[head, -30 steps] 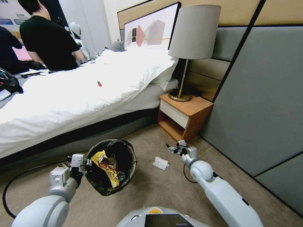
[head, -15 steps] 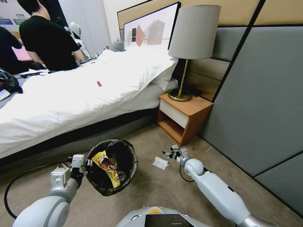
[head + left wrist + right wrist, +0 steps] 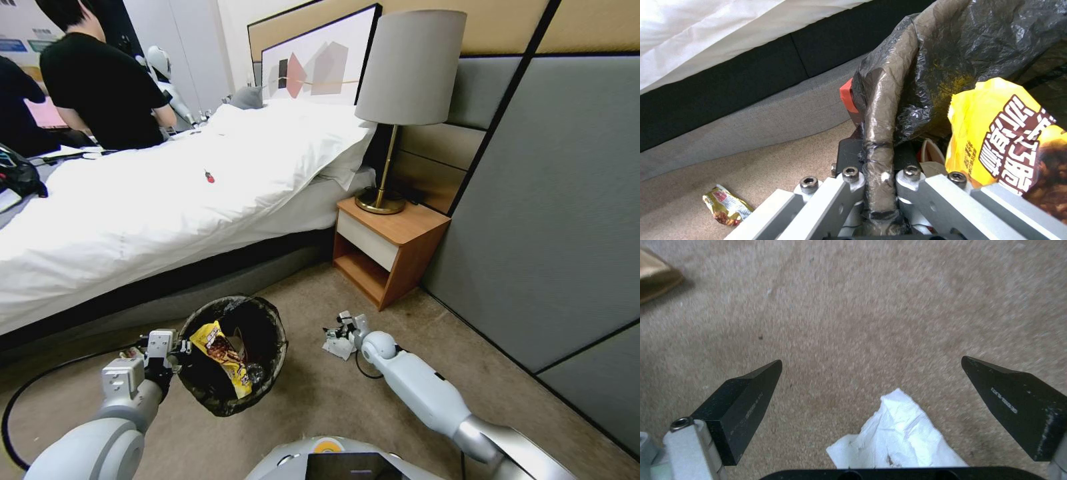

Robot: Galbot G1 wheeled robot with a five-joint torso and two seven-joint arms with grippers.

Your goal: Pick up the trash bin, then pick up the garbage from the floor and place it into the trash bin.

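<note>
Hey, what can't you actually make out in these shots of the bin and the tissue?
- Bin bottom, head view: hidden by the yellow wrapper and dark bag.
- Left gripper pads, left wrist view: covered by the bag fold over the rim they clamp.
- Tissue, right wrist view: near part cut off by the right gripper body.
- Small wrapper on the carpet: print too small to read.

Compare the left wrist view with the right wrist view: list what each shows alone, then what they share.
Left wrist alone: the left gripper shut on the trash bin rim, a yellow snack wrapper inside, a small wrapper on the floor, the bed base.
Right wrist alone: the right gripper open over crumpled white tissue.
Shared: the carpet.
</note>
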